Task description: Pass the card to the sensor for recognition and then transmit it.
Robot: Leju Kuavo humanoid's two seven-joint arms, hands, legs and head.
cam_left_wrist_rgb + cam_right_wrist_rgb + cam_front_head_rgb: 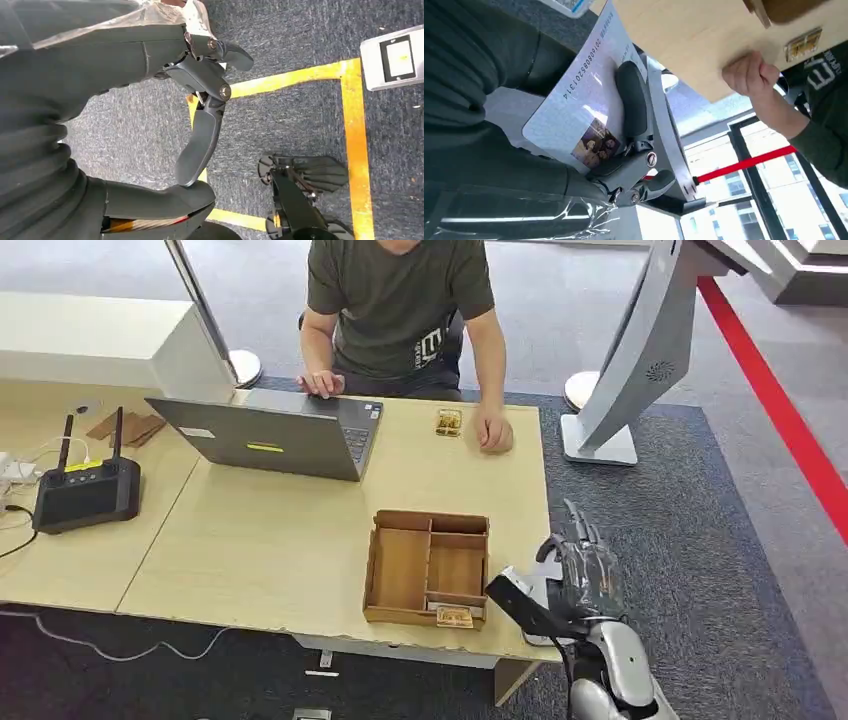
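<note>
My right hand (580, 572) hovers at the table's front right corner, just right of the wooden tray (398, 570). It holds a white card (584, 107) with a printed number and a small photo, pinched between the thumb and a dark finger (634, 107). A white flat device (538, 632) lies partly hidden under that hand on the table corner. My left hand (200, 125) hangs over the dark carpet, one fingertip at the thumb and holding nothing.
A person sits at the far side with a hand (493, 432) next to a gold item (449, 421). Another gold card (454, 617) lies in the tray's front slot. A laptop (270, 435), a black antenna box (85, 492) and a white kiosk (640, 350) stand around.
</note>
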